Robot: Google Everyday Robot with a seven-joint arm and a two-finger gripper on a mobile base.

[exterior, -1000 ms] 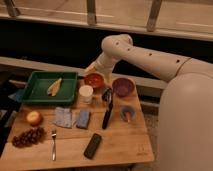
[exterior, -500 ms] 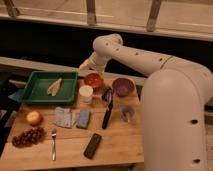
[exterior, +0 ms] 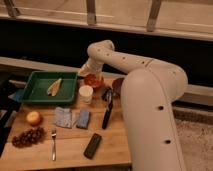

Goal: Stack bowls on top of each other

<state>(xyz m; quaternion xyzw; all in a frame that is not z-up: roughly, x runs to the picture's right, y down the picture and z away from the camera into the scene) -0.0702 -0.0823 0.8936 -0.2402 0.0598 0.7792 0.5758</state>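
Observation:
The glossy orange-red bowl (exterior: 93, 80) sits on the wooden table (exterior: 70, 147) at the back, just right of the green tray. My gripper (exterior: 89, 70) is directly above its far left rim, well clear of it. The dull purple bowl (exterior: 117, 86) is to the right of the orange-red one. Only its left edge shows, as my white arm (exterior: 145, 95) covers the rest.
A white cup (exterior: 86, 93) stands just in front of the orange-red bowl. The green tray (exterior: 47, 101) holds a yellowish piece (exterior: 54, 86). An apple (exterior: 34, 118), grapes (exterior: 29, 136), a fork (exterior: 53, 145), two blue cloths (exterior: 72, 118), a black-handled utensil (exterior: 107, 107) and a black device (exterior: 92, 145) also lie on the table.
My arm has swung left and forward and now covers the table's right side, most of the purple bowl and the small bluish cup. The gripper has shifted left over the orange-red bowl.

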